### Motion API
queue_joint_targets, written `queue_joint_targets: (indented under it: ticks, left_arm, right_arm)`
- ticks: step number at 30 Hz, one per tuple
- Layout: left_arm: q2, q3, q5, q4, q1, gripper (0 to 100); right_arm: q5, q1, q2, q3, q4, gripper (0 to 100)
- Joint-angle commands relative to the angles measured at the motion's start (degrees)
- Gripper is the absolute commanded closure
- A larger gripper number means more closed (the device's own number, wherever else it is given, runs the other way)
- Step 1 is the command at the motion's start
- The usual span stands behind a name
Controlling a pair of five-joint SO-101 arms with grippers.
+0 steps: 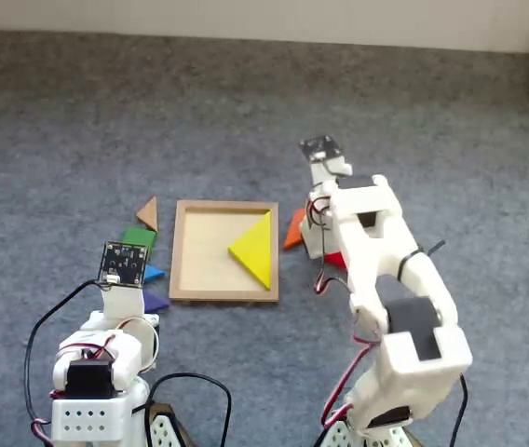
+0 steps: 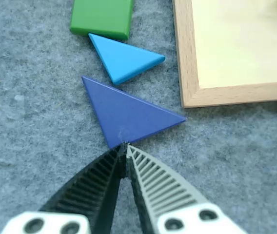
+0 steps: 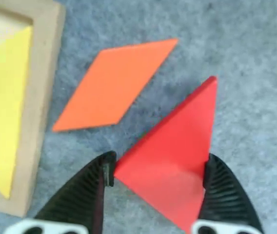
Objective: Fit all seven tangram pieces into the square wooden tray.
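The square wooden tray lies mid-table with a yellow triangle in its right half. To its left lie a tan triangle, a green piece, a light blue triangle and a dark blue triangle. My left gripper is shut, with its tips at the dark blue triangle's near corner. Right of the tray lie an orange parallelogram and a red triangle. My right gripper holds the red triangle, one finger on a corner and the other on an edge. I cannot tell whether the piece is lifted.
Grey carpet covers the table on all sides. The tray rim lies close beside the orange parallelogram, and the tray's corner is near the dark blue triangle. The right arm's body hangs over the area right of the tray.
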Motion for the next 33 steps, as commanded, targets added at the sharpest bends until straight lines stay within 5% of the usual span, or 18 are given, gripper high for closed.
queue_joint_targets:
  ticks: [1, 23, 33]
  left_arm:
    - [-1.45, 1.1, 0.35, 0.18, -0.84, 99]
    - [-1.45, 1.1, 0.35, 0.18, -0.84, 99]
    - [-1.45, 1.1, 0.35, 0.18, -0.84, 99]
  right_arm:
    - [2.55, -0.75, -10.33, -1.36, 1.01, 84.5]
    - [40.26, -21.76, 2.68, -12.18, 0.75, 84.5]
    - [44.57, -26.33, 11.21, -22.81, 1.1, 83.5]
